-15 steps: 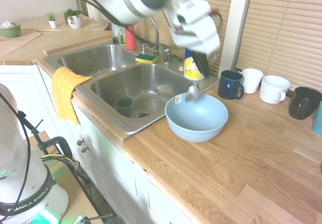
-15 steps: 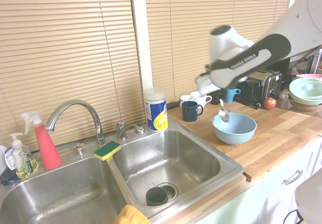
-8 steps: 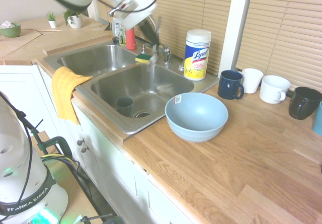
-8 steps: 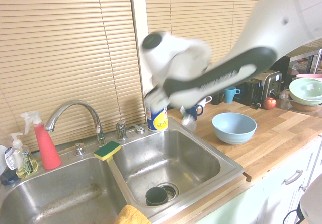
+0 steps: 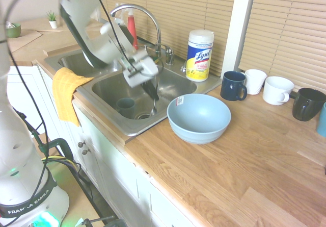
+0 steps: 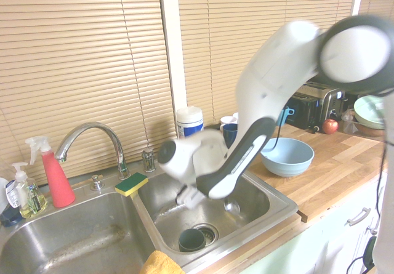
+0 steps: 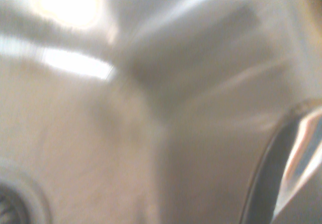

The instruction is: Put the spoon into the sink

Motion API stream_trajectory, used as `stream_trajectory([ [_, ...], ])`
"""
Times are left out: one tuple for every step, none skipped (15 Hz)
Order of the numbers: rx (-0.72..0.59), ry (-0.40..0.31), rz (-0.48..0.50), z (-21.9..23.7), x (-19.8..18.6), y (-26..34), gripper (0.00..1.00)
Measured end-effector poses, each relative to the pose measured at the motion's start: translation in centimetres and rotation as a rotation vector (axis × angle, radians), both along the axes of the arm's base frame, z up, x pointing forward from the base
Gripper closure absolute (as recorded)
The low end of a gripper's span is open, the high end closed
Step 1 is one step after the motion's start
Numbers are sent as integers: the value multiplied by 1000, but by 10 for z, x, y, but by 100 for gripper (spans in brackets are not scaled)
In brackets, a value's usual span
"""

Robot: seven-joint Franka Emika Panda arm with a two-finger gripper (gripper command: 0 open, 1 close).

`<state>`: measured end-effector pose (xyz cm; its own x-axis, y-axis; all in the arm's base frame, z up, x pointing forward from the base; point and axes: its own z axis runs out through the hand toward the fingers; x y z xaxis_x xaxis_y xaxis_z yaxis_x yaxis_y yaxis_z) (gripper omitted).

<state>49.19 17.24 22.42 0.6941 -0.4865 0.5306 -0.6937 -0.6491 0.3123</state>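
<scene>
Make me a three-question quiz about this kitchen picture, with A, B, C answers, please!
1. Where is the spoon right now?
A. Inside the light blue bowl
B. Down inside the sink basin near the bowl
C. On the wooden counter

2. What colour is the cloth hanging over the sink edge?
A. Yellow
B. Purple
C. Black

3. What is inside the light blue bowl?
A. A mug
B. A sponge
C. Nothing

Answers:
1. B, the second exterior view shows the spoon's shiny round end low inside the basin, under the gripper.
2. A, the first exterior view shows a yellow cloth draped over the front rim.
3. C, both exterior views show the bowl's inside bare.
</scene>
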Motion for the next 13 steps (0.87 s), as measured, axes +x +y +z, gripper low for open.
stream_trajectory([
  [3, 29, -2, -19, -1, 0, 100],
  [-1, 49, -11, -33, -2, -2, 0],
  [-4, 65, -25, -43, -3, -4, 0],
  [-4, 75, -39, -48, -3, -6, 0],
  [-3, 77, -52, -49, -2, -9, 0],
  [-2, 76, -62, -49, -1, -10, 0],
  [-1, 75, -70, -48, 1, -12, 0],
  [-1, 75, -74, -48, 1, -14, 0],
  [0, 75, -77, -46, 2, -14, 0],
  [5, 70, -79, -42, 3, -14, 0],
  [16, 63, -82, -31, 6, -14, 0],
  [36, 56, -85, -14, 8, -12, 0],
  [59, 44, -82, 10, 9, -11, 0],
])
